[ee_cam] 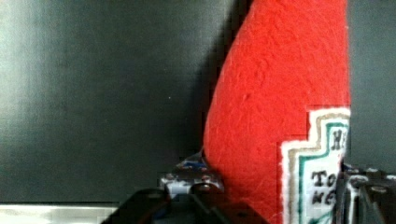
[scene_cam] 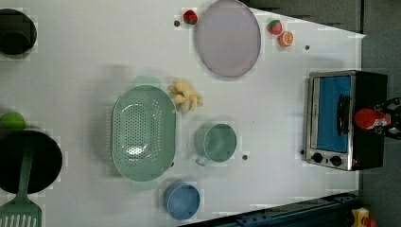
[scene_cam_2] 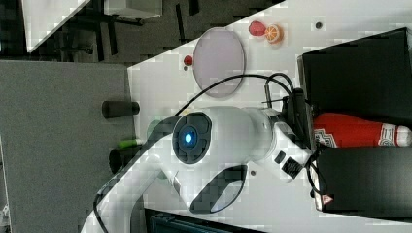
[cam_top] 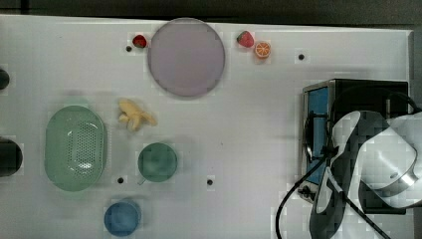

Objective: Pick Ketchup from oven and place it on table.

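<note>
The ketchup (scene_cam_2: 354,132), a soft red felt-textured bottle with a stitched white label and pale cap, lies on the flat black top of the boxy oven (scene_cam: 347,120), whose silver frame and blue glass door face the white table (scene_cam: 85,61) near the left view's right edge. The gripper (scene_cam: 385,120) straddles the bottle, one dark finger (ee_cam: 196,179) against its fuzzy side; the fingers grip it; in the top view the white arm (cam_top: 378,159) hides the bottle.

Red ketchup (scene_cam: 371,118) lying atop black oven (scene_cam: 369,85).
</note>
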`<control>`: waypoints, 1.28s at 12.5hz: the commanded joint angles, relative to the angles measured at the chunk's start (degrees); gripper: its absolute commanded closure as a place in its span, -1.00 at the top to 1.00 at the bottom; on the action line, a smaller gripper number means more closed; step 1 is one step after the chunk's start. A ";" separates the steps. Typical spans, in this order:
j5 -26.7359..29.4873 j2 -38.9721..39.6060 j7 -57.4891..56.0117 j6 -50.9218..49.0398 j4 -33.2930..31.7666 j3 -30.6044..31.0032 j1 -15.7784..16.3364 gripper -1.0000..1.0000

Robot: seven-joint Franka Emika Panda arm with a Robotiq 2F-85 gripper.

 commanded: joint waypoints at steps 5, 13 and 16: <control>-3.47 -10.11 1.77 -13.70 12.03 8.97 7.90 0.23; -3.57 -10.44 1.77 -10.11 0.94 26.32 12.40 0.23; -4.77 -10.41 1.77 -1.14 -7.65 26.00 12.34 0.23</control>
